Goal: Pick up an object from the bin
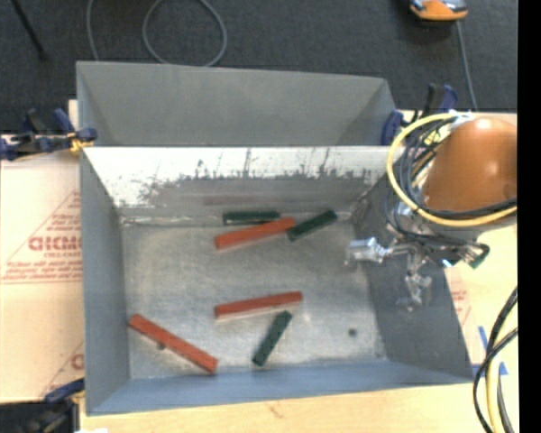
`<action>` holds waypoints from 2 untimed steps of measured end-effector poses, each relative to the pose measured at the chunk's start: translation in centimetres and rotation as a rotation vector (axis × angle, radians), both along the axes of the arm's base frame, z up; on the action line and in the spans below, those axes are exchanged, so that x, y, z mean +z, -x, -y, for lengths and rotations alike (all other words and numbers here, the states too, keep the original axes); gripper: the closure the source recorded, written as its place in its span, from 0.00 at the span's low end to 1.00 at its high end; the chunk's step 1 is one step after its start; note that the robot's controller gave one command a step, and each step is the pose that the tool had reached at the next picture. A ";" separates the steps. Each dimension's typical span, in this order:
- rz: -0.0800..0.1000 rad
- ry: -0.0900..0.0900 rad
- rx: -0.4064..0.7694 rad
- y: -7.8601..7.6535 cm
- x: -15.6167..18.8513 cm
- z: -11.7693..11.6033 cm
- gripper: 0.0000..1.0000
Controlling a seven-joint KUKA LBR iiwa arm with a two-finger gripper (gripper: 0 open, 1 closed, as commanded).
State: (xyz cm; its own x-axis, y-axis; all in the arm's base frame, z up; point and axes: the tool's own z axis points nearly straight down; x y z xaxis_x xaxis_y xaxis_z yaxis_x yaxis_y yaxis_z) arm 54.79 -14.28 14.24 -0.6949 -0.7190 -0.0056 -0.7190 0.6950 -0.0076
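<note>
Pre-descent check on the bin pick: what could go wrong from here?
1. The pincer hangs over the sloped right wall, apart from every stick; descending here would likely strike metal.
2. The rear red stick seems to touch a green stick; a grasp there may catch both or drop one.

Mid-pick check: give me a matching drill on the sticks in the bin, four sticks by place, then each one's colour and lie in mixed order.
Sticks:
1. front-left stick
2. stick nearest the back wall
3. mid-floor stick
4. stick just in front of the mid-floor one

Colour and lie:
A. dark green, level
B. red, nearly level
C. dark green, steeply slanted
D. red, slanting down to the view's right

Pairs: 1-D, 2-A, 3-B, 4-C
</note>
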 end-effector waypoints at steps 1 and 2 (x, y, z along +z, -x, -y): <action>-0.007 -0.007 -0.042 -3.7 -7.1 -13.7 0.00; -0.009 -0.003 0.138 -2.0 -6.9 -21.9 0.00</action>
State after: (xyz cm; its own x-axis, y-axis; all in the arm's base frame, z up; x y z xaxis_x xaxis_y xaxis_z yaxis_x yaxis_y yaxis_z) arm 56.76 7.64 7.34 -0.5898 -0.8075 -0.0021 -0.8075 0.5898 0.0018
